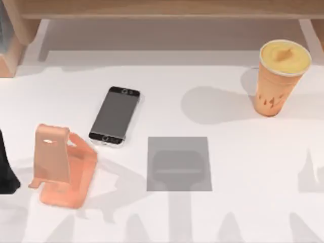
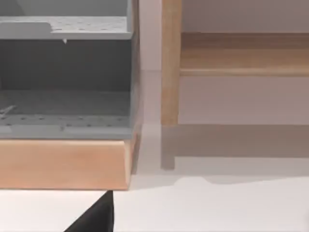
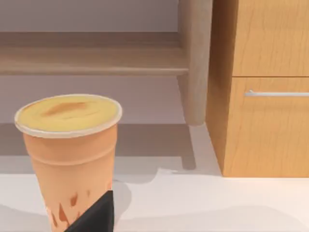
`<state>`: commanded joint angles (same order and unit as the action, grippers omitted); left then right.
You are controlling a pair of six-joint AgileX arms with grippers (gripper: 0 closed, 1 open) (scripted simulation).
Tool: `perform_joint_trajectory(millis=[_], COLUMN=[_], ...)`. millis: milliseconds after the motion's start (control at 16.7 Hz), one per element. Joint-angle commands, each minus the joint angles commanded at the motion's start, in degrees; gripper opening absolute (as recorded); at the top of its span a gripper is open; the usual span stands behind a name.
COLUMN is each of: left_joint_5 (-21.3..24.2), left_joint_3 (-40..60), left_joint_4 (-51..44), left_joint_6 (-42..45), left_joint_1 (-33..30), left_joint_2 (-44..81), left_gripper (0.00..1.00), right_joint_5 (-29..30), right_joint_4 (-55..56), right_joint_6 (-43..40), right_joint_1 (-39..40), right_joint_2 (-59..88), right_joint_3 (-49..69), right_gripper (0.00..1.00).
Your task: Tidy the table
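The white table carries a black phone lying flat left of centre. A salmon-pink phone stand stands at the front left. An orange cup with a cream-yellow top is upright at the back right, also close in the right wrist view as the cup. My left arm shows as a dark shape at the table's left edge, just left of the stand. A black piece of my right gripper sits low in front of the cup, a short way off it.
A small grey square mat lies at the front centre. A light wooden shelf runs along the back. A grey-lined wooden box stands at the back left, a wooden drawer cabinet at the back right.
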<state>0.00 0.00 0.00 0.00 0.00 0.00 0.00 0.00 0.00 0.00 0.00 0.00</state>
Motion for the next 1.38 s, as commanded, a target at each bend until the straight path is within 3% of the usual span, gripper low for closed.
perform_joint_trajectory(millis=[240,420,1140,1380], left_joint_5=[0.00,0.01,-0.07,-0.12], left_joint_3=[1.70,7.67,46.69,56.51], left_joint_4=[-1.70,-7.67,-46.45,-56.16], left_joint_6=[1.91,9.26,67.81,81.92], left_joint_1=[0.64,2.89,17.66,21.41], left_joint_2=[1.91,9.26,69.91,84.45], left_gripper=[1.00,1.00,1.00,1.00], right_joint_5=[0.00,0.00,0.00,0.00], right_joint_4=[0.00,0.00,0.00,0.00], right_joint_6=[0.00,0.00,0.00,0.00], right_joint_1=[0.00,0.00,0.00,0.00], right_joint_2=[0.00,0.00,0.00,0.00], right_joint_3=[0.00,0.00,0.00,0.00], right_gripper=[1.00,1.00,1.00,1.00])
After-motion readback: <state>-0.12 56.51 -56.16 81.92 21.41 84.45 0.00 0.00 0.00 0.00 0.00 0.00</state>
